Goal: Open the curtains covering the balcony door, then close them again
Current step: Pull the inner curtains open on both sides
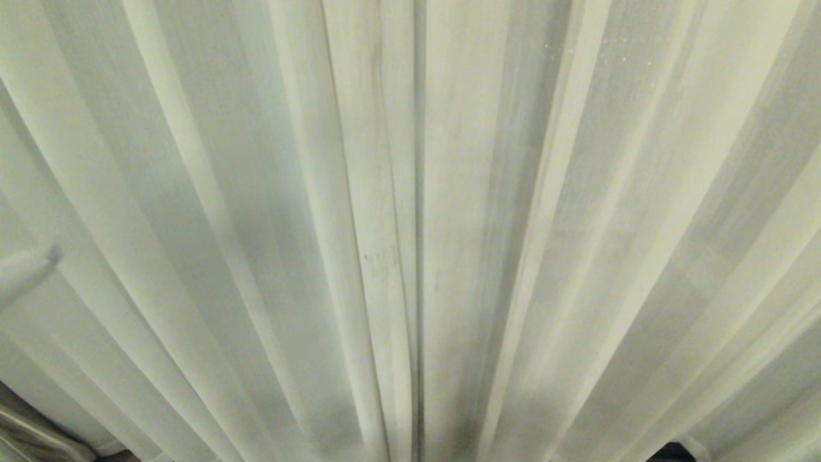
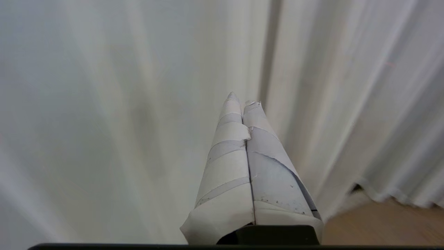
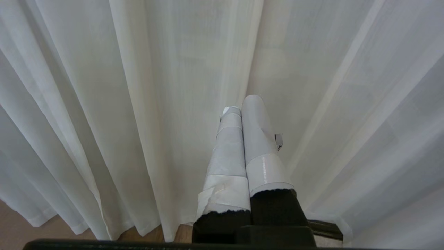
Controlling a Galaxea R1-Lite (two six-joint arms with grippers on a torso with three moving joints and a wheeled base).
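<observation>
- The left gripper [image 2: 242,102] is clenched on nothing — its two taped fingers [image 2: 229,152] press flat against each other, tips aimed at the curtains [image 2: 138,86] and close to the fabric; whether they touch it cannot be told.
- In the left wrist view a dark vertical gap [image 2: 270,52] between two panels runs just beside the tips, and this may be the seam where the panels meet.
- In the head view a pale blurred tip [image 1: 29,269] at the far left edge, in front of the curtains, looks like the same gripper entering the picture.
- The right gripper [image 3: 242,106] is also clamped empty, fingers together, pointing at the curtains well above their hem [image 3: 79,227], where a strip of wooden floor [image 3: 20,229] shows.
- The curtains [image 1: 449,192] hang fully drawn and fill the head view from edge to edge, folds fanning out from a central seam [image 1: 417,256].
- The balcony door is not visible anywhere — it must lie behind the fabric.
- Progress, as I judge it: the opening has not begun, since no panel is pushed aside. Parting the curtains and then drawing them back together both remain.
- The likely next need is to get the left gripper to that seam, which lies toward the middle of the curtains from its present place.
</observation>
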